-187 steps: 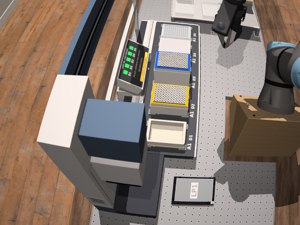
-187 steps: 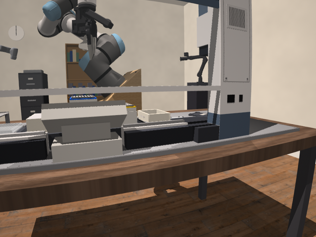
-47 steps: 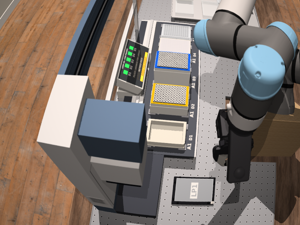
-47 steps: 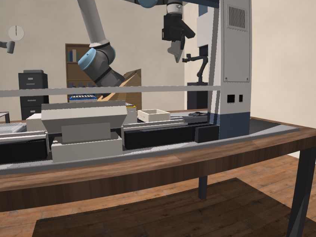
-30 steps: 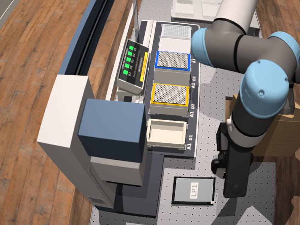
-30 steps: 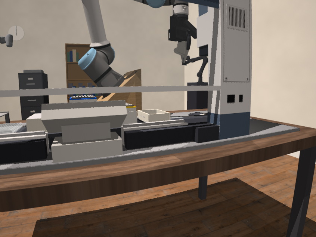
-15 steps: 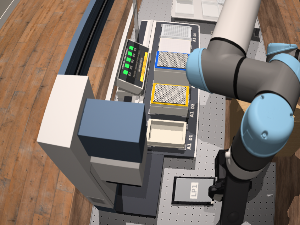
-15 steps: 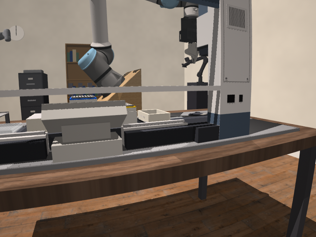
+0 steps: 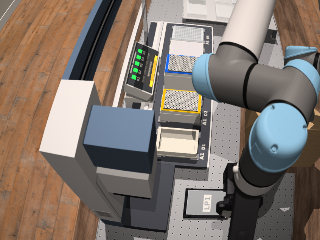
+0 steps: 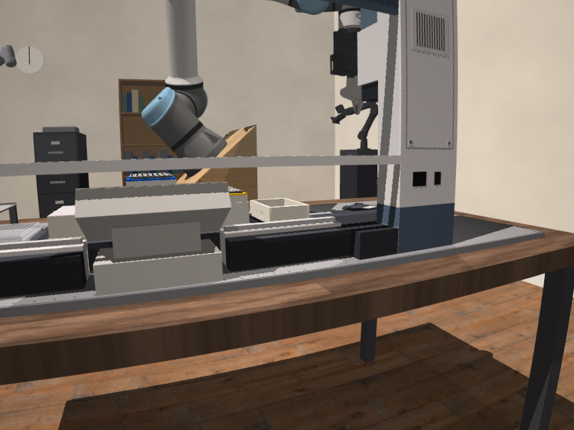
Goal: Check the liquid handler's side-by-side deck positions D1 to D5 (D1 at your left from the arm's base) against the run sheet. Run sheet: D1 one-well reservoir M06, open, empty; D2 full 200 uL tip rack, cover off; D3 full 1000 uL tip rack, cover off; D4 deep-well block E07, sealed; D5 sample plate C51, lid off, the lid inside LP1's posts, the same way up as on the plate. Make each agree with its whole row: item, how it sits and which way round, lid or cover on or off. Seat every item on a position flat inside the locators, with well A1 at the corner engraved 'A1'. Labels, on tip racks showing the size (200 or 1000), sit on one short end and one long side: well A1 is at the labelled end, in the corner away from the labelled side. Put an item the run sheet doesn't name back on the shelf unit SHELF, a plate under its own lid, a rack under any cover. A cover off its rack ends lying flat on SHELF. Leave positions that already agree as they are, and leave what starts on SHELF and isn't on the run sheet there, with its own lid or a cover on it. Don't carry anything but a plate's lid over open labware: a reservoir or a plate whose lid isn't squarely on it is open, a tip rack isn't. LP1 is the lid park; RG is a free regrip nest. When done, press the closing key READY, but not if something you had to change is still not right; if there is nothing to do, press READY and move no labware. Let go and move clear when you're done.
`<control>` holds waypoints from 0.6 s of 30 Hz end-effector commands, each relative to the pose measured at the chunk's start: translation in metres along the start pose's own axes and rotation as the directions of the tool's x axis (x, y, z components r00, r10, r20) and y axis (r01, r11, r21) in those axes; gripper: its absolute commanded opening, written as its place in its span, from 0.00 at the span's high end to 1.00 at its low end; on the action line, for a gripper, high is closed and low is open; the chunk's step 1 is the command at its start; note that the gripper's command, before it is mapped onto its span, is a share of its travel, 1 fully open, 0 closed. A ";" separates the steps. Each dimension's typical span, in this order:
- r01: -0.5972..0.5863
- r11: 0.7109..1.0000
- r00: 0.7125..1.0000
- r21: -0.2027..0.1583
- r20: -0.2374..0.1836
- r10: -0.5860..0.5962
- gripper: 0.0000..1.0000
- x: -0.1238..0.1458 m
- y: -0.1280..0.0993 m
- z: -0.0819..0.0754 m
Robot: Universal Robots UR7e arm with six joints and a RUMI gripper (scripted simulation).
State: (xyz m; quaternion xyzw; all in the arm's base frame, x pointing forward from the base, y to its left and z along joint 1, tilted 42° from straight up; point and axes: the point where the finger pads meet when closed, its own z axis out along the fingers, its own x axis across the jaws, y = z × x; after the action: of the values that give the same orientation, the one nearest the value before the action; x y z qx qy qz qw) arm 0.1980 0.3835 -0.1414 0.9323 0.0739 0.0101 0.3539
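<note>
The deck row shows in the top view. An open, empty cream reservoir (image 9: 177,143) (image 10: 278,208) sits at D1. A yellow-rimmed tip rack (image 9: 180,100), cover off, sits at D2. A blue-rimmed tip rack (image 9: 179,63), cover off, sits at D3, partly hidden by my arm. A white sealed block (image 9: 184,47) sits at D4 and a clear well plate (image 9: 187,33) at D5. The lid park LP1 (image 9: 199,202) lies at the near end; I cannot tell whether a clear lid lies in it. My gripper (image 9: 222,207) (image 10: 353,97) is shut and empty, high above LP1's right edge.
The handler's tall grey and blue tower (image 9: 106,141) (image 10: 421,113) stands left of D1 and LP1. A status panel (image 9: 140,69) shows several green lights. SHELF (image 9: 210,12) at the far end holds several pale items. My arm's elbow (image 9: 277,138) hangs over the deck's right side.
</note>
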 end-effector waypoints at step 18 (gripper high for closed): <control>-0.003 1.000 1.000 0.000 0.002 0.003 1.00 0.095 0.008 0.001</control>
State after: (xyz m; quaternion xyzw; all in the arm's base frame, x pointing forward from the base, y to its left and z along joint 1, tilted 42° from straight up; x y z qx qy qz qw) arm 0.2754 0.3894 -0.1400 0.9328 0.0709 0.0100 0.3533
